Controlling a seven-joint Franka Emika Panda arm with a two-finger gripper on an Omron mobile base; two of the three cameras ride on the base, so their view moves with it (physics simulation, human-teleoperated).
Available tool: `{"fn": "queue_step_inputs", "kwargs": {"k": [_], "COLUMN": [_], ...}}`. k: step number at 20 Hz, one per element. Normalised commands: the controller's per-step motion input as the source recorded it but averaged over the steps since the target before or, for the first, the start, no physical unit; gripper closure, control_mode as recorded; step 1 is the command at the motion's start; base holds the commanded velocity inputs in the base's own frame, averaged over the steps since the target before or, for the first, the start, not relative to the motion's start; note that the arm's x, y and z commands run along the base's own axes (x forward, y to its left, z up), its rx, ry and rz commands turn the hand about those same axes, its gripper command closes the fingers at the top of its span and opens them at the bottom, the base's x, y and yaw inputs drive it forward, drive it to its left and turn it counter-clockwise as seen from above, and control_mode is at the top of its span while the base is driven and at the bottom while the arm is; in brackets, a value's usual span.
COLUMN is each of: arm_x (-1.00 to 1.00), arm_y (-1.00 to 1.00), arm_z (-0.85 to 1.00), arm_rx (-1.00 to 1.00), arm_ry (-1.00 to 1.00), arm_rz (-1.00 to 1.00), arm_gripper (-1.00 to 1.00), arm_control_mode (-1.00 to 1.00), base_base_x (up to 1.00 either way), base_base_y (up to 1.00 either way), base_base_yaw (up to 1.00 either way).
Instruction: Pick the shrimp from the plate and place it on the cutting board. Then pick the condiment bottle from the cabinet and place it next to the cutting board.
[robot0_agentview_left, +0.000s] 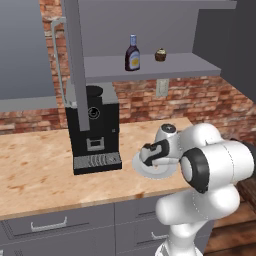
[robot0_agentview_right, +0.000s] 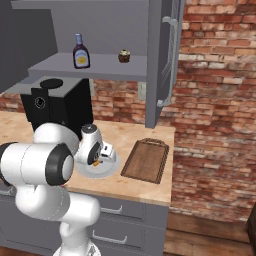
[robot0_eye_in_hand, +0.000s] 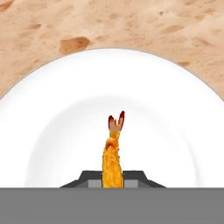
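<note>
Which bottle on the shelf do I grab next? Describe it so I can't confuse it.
Look at the open grey cabinet above the black coffee machine. On its shelf stands the condiment bottle: tall, dark, with a yellow-white label and blue cap. Its only neighbour, to its right, is a small squat brown cupcake.

Your gripper (robot0_agentview_right: 98, 161) is pinching the orange shrimp (robot0_agentview_right: 97, 162) over the white plate (robot0_agentview_right: 111, 167), which is lying just beside the wooden cutting board (robot0_agentview_right: 146, 160).

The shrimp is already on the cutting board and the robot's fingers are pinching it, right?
Not quite. The gripper is pinching the shrimp, but over the white plate, as the hand view shows. The cutting board sits bare beside the plate in the right base view.
</note>
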Motion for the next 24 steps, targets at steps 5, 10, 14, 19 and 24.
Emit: {"fn": "queue_step_inputs", "kwargs": {"k": [5,10,14,19,24], "arm_x": [0.0,0.0,0.0,0.0,0.0], "arm_y": [0.0,-0.05,-0.1,-0.12,-0.16], "arm_z": [0.14,0.16,0.14,0.13,0.08], "arm_rx": [0.0,0.0,0.0,0.0,0.0], "arm_ry": [0.0,0.0,0.0,0.0,0.0], "arm_rz": [0.0,0.0,0.0,0.0,0.0], "arm_gripper": [1.0,1.0,1.0,1.0,1.0], "arm_control_mode": [-1.0,-1.0,-1.0,-1.0,-1.0], "base_base_x": [0.0,0.0,0.0,0.0,0.0], "base_base_y": [0.0,0.0,0.0,0.0,0.0], "base_base_yaw": [0.0,0.0,0.0,0.0,0.0]}}
